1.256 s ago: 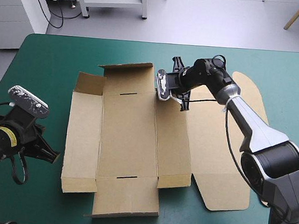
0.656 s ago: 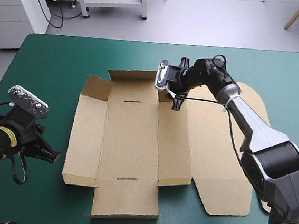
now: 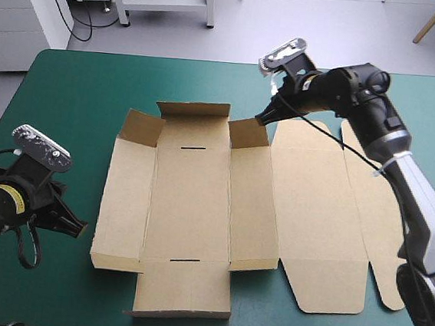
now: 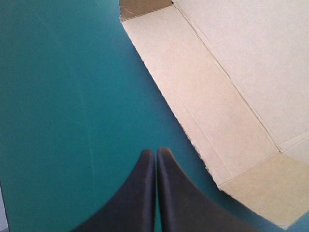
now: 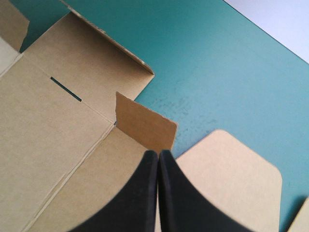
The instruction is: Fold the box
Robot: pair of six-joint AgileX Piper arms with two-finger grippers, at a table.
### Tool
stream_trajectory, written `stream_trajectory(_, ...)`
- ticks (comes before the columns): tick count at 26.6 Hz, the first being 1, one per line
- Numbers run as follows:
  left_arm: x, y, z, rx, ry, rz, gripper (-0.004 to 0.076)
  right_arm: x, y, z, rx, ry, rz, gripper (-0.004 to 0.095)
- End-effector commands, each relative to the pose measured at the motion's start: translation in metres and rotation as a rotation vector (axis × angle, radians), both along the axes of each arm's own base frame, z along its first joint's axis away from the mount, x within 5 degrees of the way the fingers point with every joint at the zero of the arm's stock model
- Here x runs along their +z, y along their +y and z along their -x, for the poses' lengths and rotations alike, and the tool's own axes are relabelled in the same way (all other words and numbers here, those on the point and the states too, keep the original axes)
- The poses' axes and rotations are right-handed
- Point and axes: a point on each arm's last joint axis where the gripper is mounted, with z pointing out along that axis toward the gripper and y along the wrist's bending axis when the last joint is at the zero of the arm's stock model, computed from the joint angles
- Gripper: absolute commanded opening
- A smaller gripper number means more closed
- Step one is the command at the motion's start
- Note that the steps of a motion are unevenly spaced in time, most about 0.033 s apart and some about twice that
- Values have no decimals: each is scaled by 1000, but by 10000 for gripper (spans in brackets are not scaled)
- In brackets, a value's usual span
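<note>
The right pincer (image 5: 158,153) is closed tight and empty, its tip by a small raised flap (image 5: 145,123) on the box (image 3: 190,207). The left pincer (image 4: 156,151) is closed and empty too, beside the box. The box lies mostly flat mid-worktop (image 3: 78,88); nearly all the folding seems left.

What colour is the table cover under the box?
The cover is plain teal-green, best seen in the high view.

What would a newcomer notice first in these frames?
The brown box lies spread across mid-table, mostly flat, with its far flaps tilted up. The right gripper, shut, points at the raised far-right flap. The left gripper, also shut, hangs over the bare teal-green cover off the box's left edge.
</note>
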Motion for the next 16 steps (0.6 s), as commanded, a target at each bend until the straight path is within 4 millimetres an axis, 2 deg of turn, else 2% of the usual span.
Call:
stream_trajectory(1, 10, 0, 0, -1, -59, 23, -10, 49, -40, 26, -170, -43, -130, -18)
stream_trajectory(7, 10, 0, 0, -1, -59, 23, -10, 54, -97, 42, -328, 82, -92, -18)
stream_trajectory(8, 10, 0, 0, -1, -59, 23, -10, 55, -115, 46, -379, 82, -101, -18)
stream_trajectory(10, 11, 1, -1, 3, -67, 14, -10, 55, -135, 56, -441, 86, -107, -19)
stream_trajectory(16, 12, 0, -2, -2, -87, 18, -10, 37, -154, 82, -474, 144, -104, -19)
